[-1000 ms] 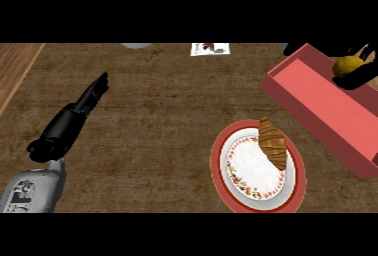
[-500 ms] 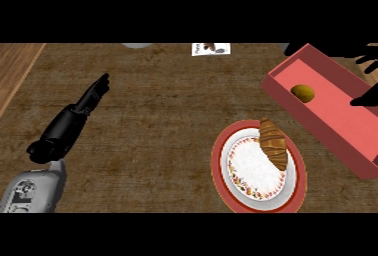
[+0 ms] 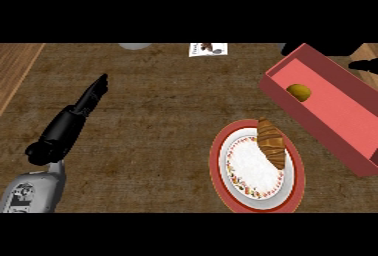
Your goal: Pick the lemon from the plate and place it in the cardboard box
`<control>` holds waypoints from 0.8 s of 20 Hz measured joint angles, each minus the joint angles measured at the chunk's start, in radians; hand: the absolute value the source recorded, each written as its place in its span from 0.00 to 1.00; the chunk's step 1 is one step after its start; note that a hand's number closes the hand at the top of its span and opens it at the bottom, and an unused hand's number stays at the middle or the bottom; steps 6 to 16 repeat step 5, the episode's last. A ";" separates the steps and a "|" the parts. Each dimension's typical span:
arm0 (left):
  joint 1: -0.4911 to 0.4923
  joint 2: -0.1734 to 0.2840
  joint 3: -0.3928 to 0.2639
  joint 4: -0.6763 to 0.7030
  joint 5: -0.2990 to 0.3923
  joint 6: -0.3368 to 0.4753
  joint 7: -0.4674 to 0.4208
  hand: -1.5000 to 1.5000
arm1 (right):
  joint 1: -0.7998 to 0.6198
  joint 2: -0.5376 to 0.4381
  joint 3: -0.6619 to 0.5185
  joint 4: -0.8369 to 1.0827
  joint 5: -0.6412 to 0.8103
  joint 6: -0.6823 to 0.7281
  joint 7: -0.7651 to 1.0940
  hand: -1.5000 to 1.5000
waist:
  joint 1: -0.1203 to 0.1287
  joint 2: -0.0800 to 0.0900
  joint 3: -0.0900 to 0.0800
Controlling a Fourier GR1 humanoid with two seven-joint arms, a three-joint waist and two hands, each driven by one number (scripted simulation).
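Observation:
The yellow lemon (image 3: pixel 298 91) lies inside the red-pink open box (image 3: pixel 341 119) at the right, near the box's far end, with nothing touching it. My right hand (image 3: pixel 322 48) shows only as dark shapes at the top right, beyond the box's far corner, its fingers spread and holding nothing. The red-rimmed plate (image 3: pixel 230 192) with a white centre sits just left of the box. My left hand (image 3: pixel 89 97) lies at the left with straight fingers pointing away, far from both plate and box.
A brown croissant (image 3: pixel 271 142) lies on the plate's right side, close to the box wall. A small printed card (image 3: pixel 207 49) and a grey round object (image 3: pixel 134 46) sit at the far edge. A lighter wooden strip (image 3: pixel 15 70) runs along the left.
The lemon, held above the box's far end a second ago, now lies inside the box. My right hand has let it go and drawn back toward the top right. The left arm has not moved.

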 measured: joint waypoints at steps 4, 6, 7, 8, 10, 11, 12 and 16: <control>-0.016 -0.009 -0.007 -0.003 -0.011 0.011 0.012 0.50 | 0.012 -0.054 -0.114 0.053 -0.104 -0.008 0.019 0.00 | 0.005 0.005 -0.001; -0.016 -0.007 -0.007 -0.005 -0.010 0.007 0.015 0.50 | 0.021 -0.068 -0.132 0.063 -0.121 -0.014 0.015 0.00 | 0.007 0.006 -0.001; -0.016 -0.007 -0.007 -0.005 -0.010 0.007 0.015 0.50 | 0.021 -0.068 -0.132 0.063 -0.121 -0.014 0.015 0.00 | 0.007 0.006 -0.001; -0.016 -0.007 -0.007 -0.005 -0.010 0.007 0.015 0.50 | 0.021 -0.068 -0.132 0.063 -0.121 -0.014 0.015 0.00 | 0.007 0.006 -0.001; -0.016 -0.007 -0.007 -0.005 -0.010 0.007 0.015 0.50 | 0.021 -0.068 -0.132 0.063 -0.121 -0.014 0.015 0.00 | 0.007 0.006 -0.001; -0.016 -0.007 -0.007 -0.005 -0.010 0.007 0.015 0.50 | 0.021 -0.068 -0.132 0.063 -0.121 -0.014 0.015 0.00 | 0.007 0.006 -0.001; -0.016 -0.007 -0.007 -0.005 -0.010 0.007 0.015 0.50 | 0.021 -0.068 -0.132 0.063 -0.121 -0.014 0.015 0.00 | 0.007 0.006 -0.001; -0.016 -0.007 -0.007 -0.005 -0.010 0.007 0.015 0.50 | 0.021 -0.068 -0.132 0.063 -0.121 -0.014 0.015 0.00 | 0.007 0.006 -0.001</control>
